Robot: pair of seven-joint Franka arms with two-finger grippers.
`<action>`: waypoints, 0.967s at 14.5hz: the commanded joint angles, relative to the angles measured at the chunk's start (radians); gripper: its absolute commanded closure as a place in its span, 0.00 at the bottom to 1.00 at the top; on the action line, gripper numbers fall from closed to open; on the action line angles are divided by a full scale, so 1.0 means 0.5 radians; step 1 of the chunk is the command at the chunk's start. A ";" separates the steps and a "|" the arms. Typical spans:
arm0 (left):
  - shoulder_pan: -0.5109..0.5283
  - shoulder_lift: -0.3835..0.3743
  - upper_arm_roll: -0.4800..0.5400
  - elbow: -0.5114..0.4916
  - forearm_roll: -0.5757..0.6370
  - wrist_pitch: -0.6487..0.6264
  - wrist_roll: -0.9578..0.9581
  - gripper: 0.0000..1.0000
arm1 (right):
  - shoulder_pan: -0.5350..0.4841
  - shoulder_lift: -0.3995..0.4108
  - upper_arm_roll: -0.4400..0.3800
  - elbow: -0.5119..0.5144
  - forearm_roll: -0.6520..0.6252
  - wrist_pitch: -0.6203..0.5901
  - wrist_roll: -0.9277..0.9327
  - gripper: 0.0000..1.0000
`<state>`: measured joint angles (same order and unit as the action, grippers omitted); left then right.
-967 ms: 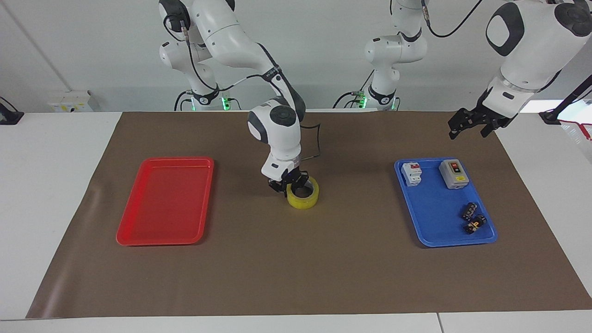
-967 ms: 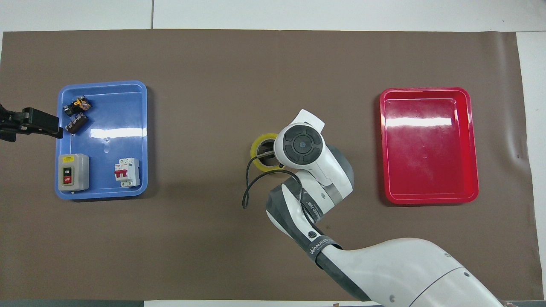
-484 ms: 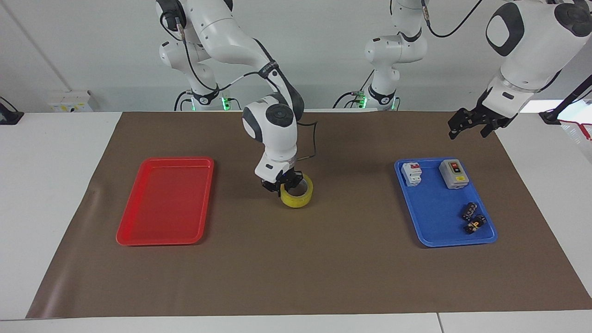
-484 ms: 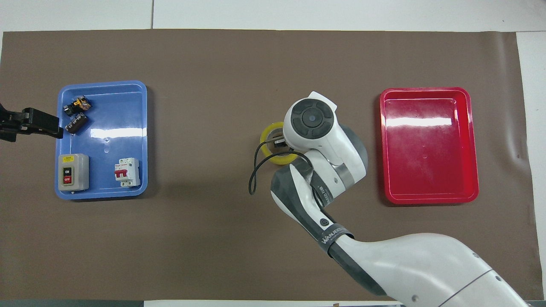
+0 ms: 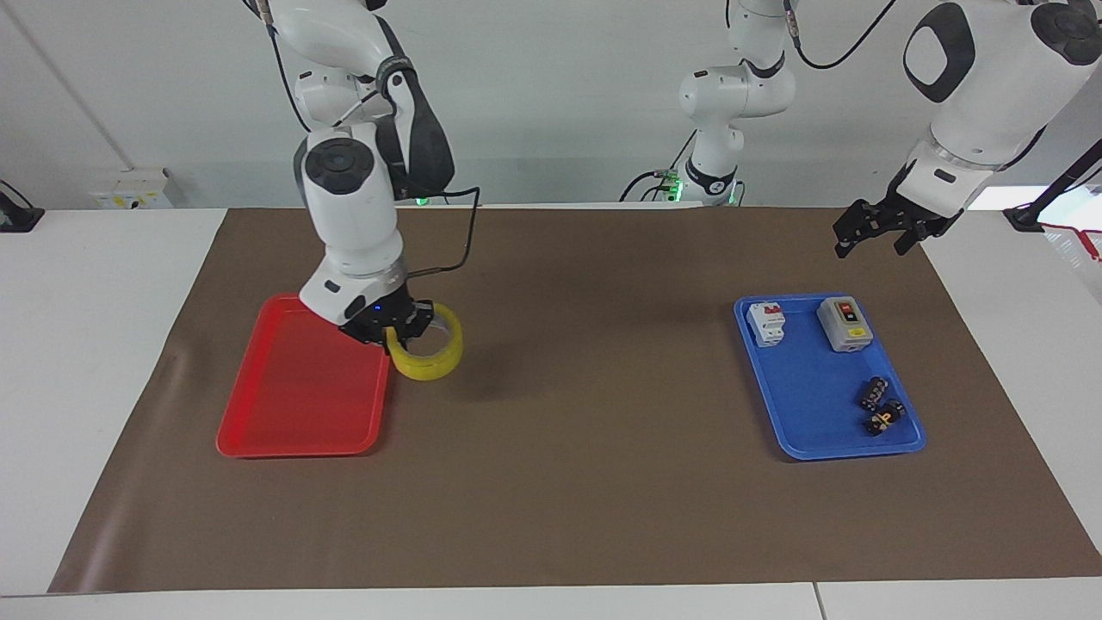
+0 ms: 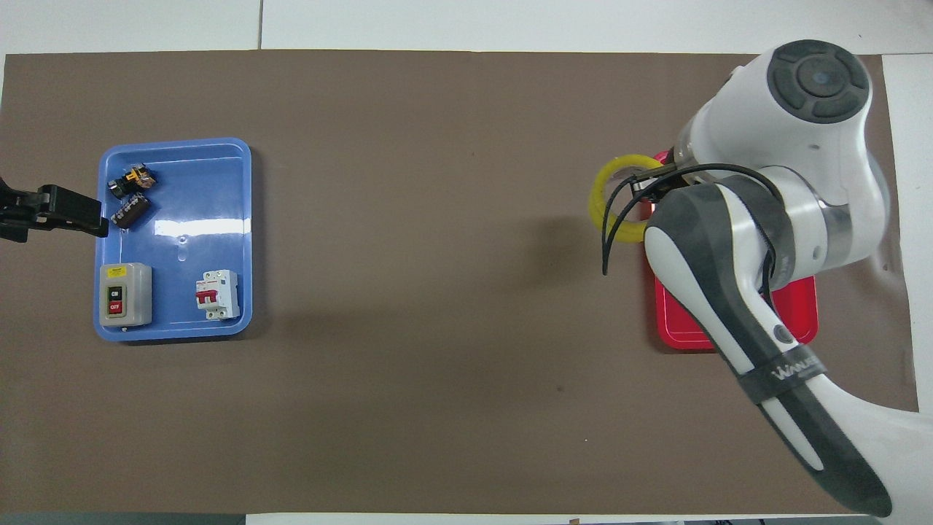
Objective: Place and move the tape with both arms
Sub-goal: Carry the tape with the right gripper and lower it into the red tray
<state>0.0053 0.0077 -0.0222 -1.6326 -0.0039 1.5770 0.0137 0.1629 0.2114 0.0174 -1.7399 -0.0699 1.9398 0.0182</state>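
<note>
The tape (image 5: 428,357), a translucent yellow ring, hangs tilted in the air with my right gripper (image 5: 398,327) shut on its rim. It is over the edge of the red tray (image 5: 293,387) that faces the table's middle, and its shadow falls on the mat beside it. From overhead the tape (image 6: 611,208) sticks out from under the right gripper (image 6: 651,186), and the arm covers most of the red tray (image 6: 681,343). My left gripper (image 5: 871,245) waits open and empty, raised over the mat beside the blue tray (image 5: 818,405).
The blue tray (image 6: 182,189) holds a grey switch box (image 6: 125,293), a white circuit breaker (image 6: 217,294) and two small dark parts (image 6: 131,195). A brown mat (image 5: 603,482) covers the table. Two smaller white arms (image 5: 719,103) stand at the robots' edge.
My right arm has lifted the tape off the mat's middle and carried it toward its own end of the table, to the red tray's edge. The left arm has not moved.
</note>
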 commanded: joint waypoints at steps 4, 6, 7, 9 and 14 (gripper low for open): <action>-0.007 -0.065 0.005 -0.051 -0.050 0.003 0.009 0.00 | -0.429 -0.162 0.030 -0.508 -0.032 0.421 -0.667 1.00; -0.011 -0.068 0.002 -0.054 -0.050 0.000 0.006 0.00 | -0.543 -0.202 0.030 -0.683 -0.032 0.614 -0.830 1.00; -0.011 -0.068 0.002 -0.054 -0.050 -0.003 0.003 0.00 | -0.577 -0.223 0.030 -0.762 -0.032 0.700 -0.880 1.00; -0.011 -0.068 0.002 -0.051 -0.050 0.003 0.003 0.00 | -0.620 -0.257 0.030 -0.904 -0.032 0.866 -0.895 1.00; -0.011 -0.068 -0.002 -0.051 -0.050 0.006 0.003 0.00 | -0.648 -0.242 0.030 -1.002 -0.026 1.084 -0.871 1.00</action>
<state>0.0047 0.0012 -0.0262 -1.6325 -0.0047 1.5770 0.0137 -0.1378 0.1197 0.0194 -2.2095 -0.0707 2.4487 -0.4215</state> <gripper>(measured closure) 0.000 0.784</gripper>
